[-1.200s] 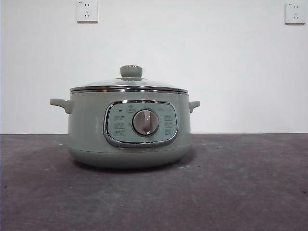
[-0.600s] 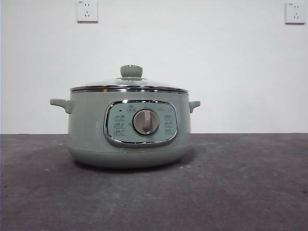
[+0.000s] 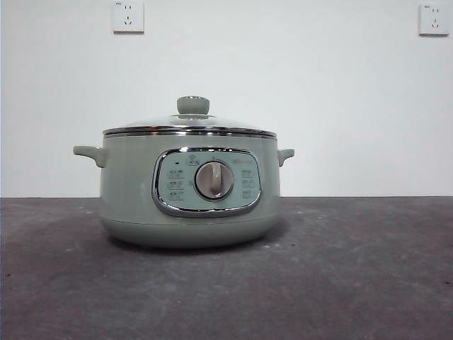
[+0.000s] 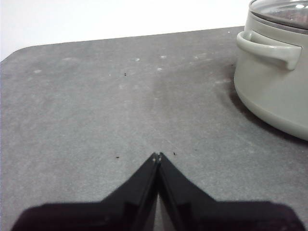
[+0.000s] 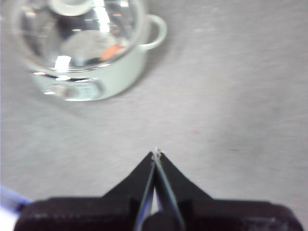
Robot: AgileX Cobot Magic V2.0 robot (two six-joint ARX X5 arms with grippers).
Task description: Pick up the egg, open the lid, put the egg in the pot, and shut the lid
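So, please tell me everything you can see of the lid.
The lid is a round dome of clear glass with a shiny metal rim and a pale green knob on top. It sits level and shut on the green pot, its rim resting all round on the pot's edge. Neither hand touches it. In the right wrist view, something reddish-orange shows blurred through the glass.

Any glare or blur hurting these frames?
Front view: sharp, even light, soft shadow under the pot. Left wrist view: sharp, wall blown out white. Right wrist view: soft and washed out, strong glare on the lid, an orange patch beneath the glass too blurred to identify.
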